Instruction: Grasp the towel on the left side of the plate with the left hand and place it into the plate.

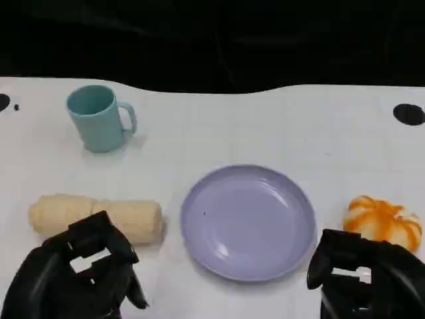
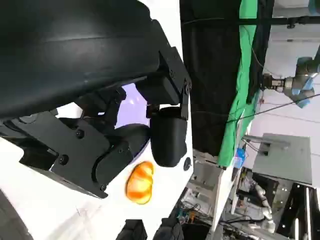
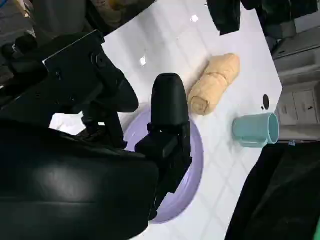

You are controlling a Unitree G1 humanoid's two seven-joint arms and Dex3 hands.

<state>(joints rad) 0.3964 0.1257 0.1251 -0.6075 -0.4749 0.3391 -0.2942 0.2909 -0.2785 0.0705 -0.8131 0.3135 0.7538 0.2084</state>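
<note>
While the towel (image 1: 96, 218) lies just beyond it, the left robot hand (image 1: 76, 276) hovers empty, fingers nearly closed.

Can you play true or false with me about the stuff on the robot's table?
1. The purple plate has nothing on it. True.
2. The rolled-up towel lies on the plate. False: it lies on the table, left of the plate.
3. The blue-green mug stands upright beyond the towel. True.
4. The little orange pumpkin sits inside the mug. False: it sits on the table, right of the plate.
5. The left hand is holding the towel. False: it holds nothing and is near the towel's front edge.
</note>
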